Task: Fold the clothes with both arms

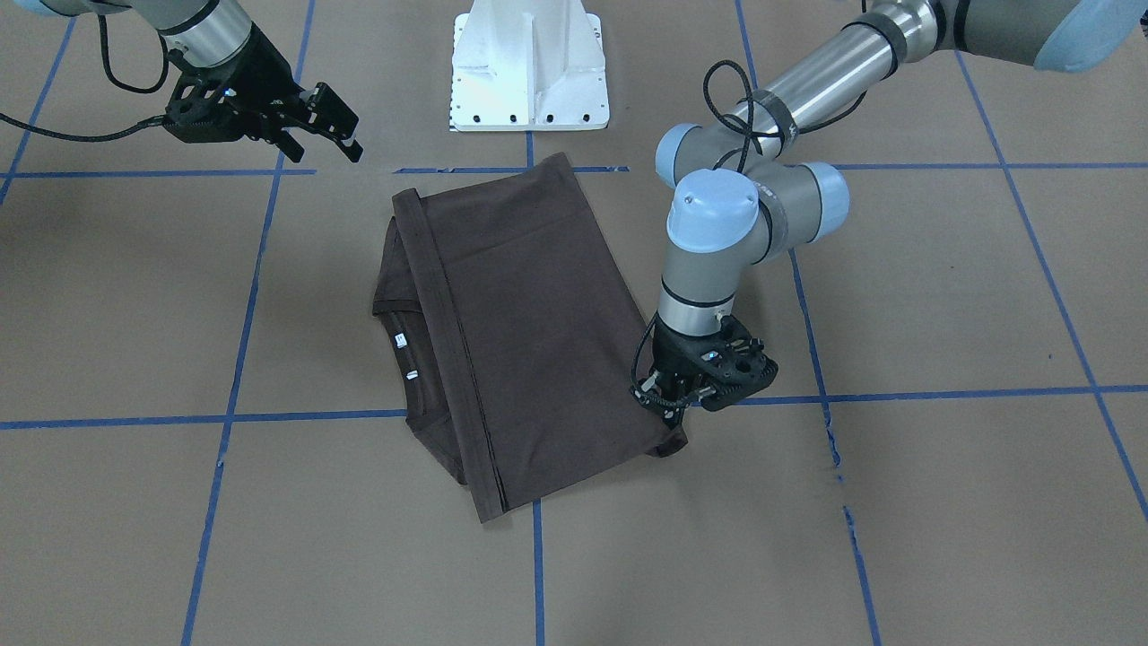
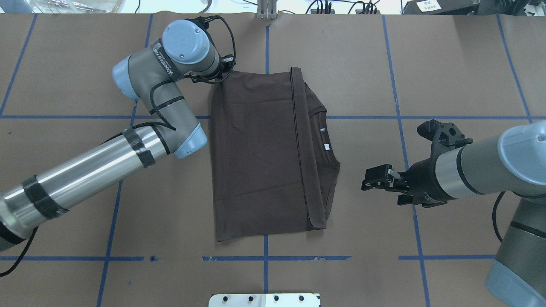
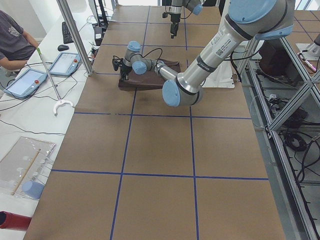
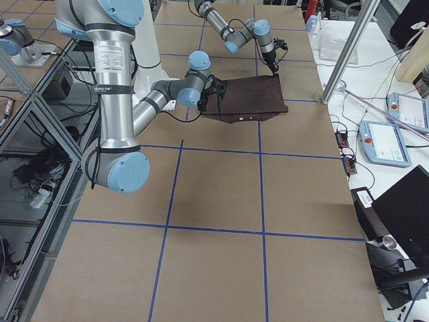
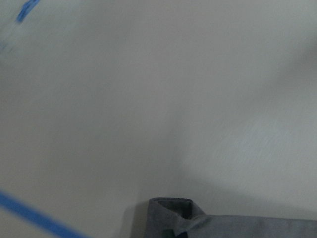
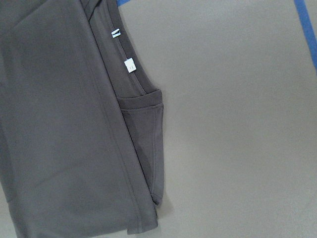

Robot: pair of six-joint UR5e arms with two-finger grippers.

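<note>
With your left gripper (image 1: 673, 402) on the far left corner of the shirt (image 1: 529, 323), its hold hidden, and your right gripper (image 2: 368, 180) open and empty, a one-sided pull could skew the fold.

The left gripper (image 1: 686, 395) is covered overhead by the left arm (image 2: 183, 47). From the front its tips merge with the dark shirt (image 1: 529, 314), so its hold cannot be told. The left wrist view is blurred, and its bottom edge cuts the shirt corner. The right wrist view crops the shirt at left and below.
</note>
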